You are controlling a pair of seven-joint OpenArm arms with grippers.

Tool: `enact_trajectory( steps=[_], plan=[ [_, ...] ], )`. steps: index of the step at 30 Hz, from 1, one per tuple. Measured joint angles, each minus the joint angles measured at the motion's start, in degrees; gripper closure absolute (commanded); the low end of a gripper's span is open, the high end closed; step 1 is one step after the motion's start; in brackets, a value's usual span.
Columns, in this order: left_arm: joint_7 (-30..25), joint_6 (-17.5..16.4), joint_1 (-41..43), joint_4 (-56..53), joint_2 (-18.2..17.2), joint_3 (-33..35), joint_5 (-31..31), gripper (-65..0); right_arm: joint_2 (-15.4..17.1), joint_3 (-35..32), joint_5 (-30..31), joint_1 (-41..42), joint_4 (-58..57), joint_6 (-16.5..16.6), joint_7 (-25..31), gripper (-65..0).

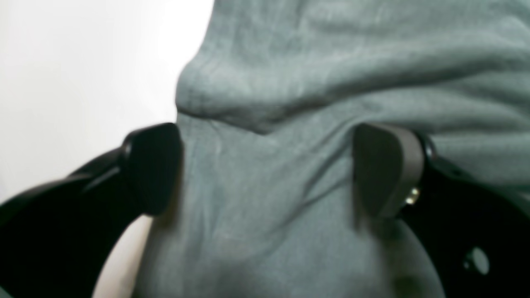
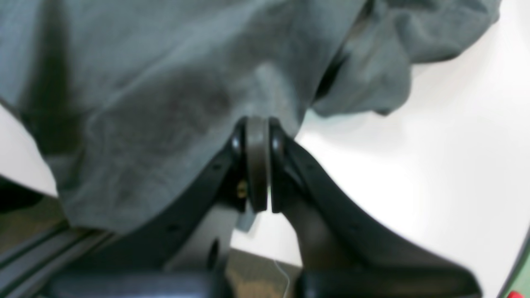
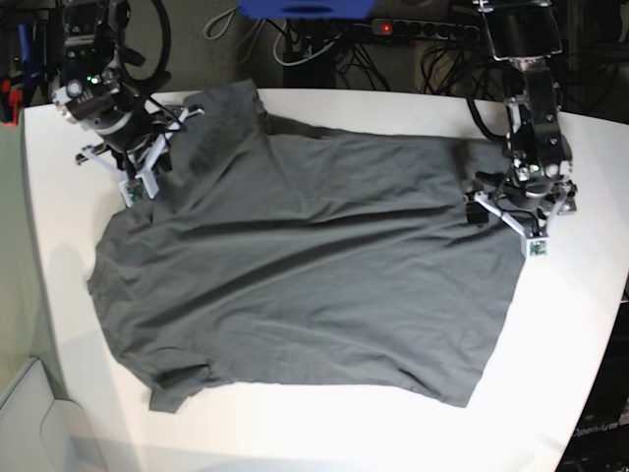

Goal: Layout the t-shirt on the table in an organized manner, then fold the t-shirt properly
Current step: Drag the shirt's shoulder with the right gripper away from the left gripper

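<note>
**Inspector:** Charcoal-grey cotton, soft and creased all over. The t-shirt lies spread across the white table, body mostly flat, one sleeve bunched at the near left corner, another fold raised at the far left.

**Clerk:** And the tabletop?

**Inspector:** Smooth, glossy, rounded corners. A bare strip runs along the near edge and down the right side; the shirt's left shoulder sits close to the left edge, with little margin there.

**Clerk:** State of the left gripper?

**Inspector:** Jaws spread wide, holding nothing. In the left wrist view its black fingers stand either side of a band of cloth, with a rolled ridge of fabric just beyond them. In the base view it sits at the shirt's far right corner.

**Clerk:** The right gripper?

**Inspector:** Closed tight, fingers pressed together at the shirt's edge. A small scrap of cloth shows below the tips, but it is holding nothing. The fabric lies below it in loose folds. It stands at the far left of the table.

**Clerk:** Anything around?

**Inspector:** Cables and a power strip behind the table, clear of the shirt. Both arms rest over its far corners.
</note>
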Motion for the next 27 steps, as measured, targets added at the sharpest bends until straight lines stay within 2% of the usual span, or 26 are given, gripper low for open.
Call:
enact_trajectory(
  steps=[3, 9, 13, 16, 18, 27],
  plan=[
    [0.0, 0.0, 0.0, 0.0, 0.0, 0.0, 0.0, -65.0, -0.2, 1.7, -0.1, -1.6, 0.0, 2.9, -1.1, 0.0],
    [0.0, 0.0, 0.0, -0.1, -0.2, 0.0, 0.0, -64.0, -0.3, 2.3, -0.1, -2.6, 0.0, 3.0, -0.6, 0.0],
    [0.1, -0.7, 0.0, -0.2, -0.2, 0.3, -0.4, -41.0, -0.3, 2.0, -0.1, -3.9, 0.0, 3.0, -1.0, 0.0],
    [0.4, -1.1, 0.0, -0.2, -0.1, 0.4, -0.6, -20.8, -0.3, 2.1, 0.0, -4.0, 0.0, 3.0, -0.5, 0.0],
    [0.6, -0.9, 0.0, -0.2, -0.1, 0.3, 0.2, -12.5, -0.5, 2.1, 0.0, -4.4, 0.0, 3.0, -0.6, 0.0],
    [2.0, -0.4, -1.1, -0.5, -0.3, 0.3, 1.4, -11.1, -0.8, 1.1, -0.3, -5.3, 0.0, 3.0, -0.7, 0.0]
  ],
)
